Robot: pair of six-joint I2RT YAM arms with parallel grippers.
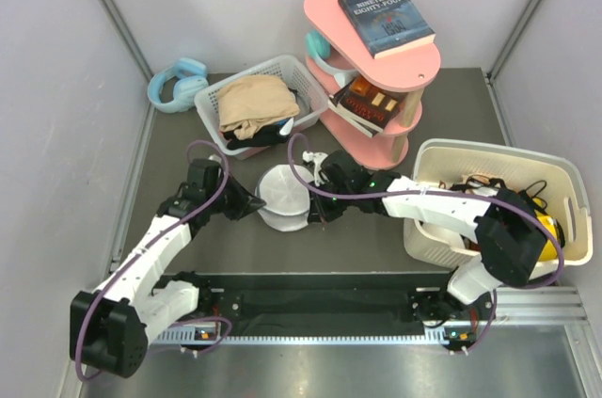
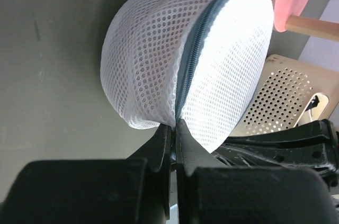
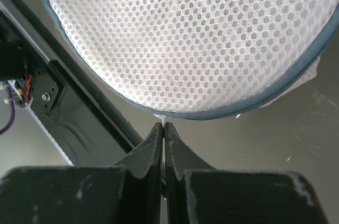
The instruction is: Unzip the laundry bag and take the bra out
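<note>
Left gripper (image 2: 172, 127): jaws pressed together, pinching the lower edge of the laundry bag (image 1: 280, 189) right where its blue-grey zipper band (image 2: 197, 49) ran down between the tips. Bag sat mid-table (image 1: 357, 238), between the two grippers, in front of the white slatted basket (image 1: 299, 73), tipped up on its rim; zipper closed along every stretch in view. Right gripper (image 3: 164, 126): jaws likewise squeezed together, nipping a small white bit of the bag just under the zipper band. Cream tub (image 1: 564, 172) stood well to the right.

One laundry bag (image 1: 282, 193), two books (image 1: 387, 17) (image 1: 367, 102), one basket (image 1: 211, 108), one tub (image 1: 489, 147), one shelf (image 1: 324, 3), two headsets (image 1: 177, 85).
</note>
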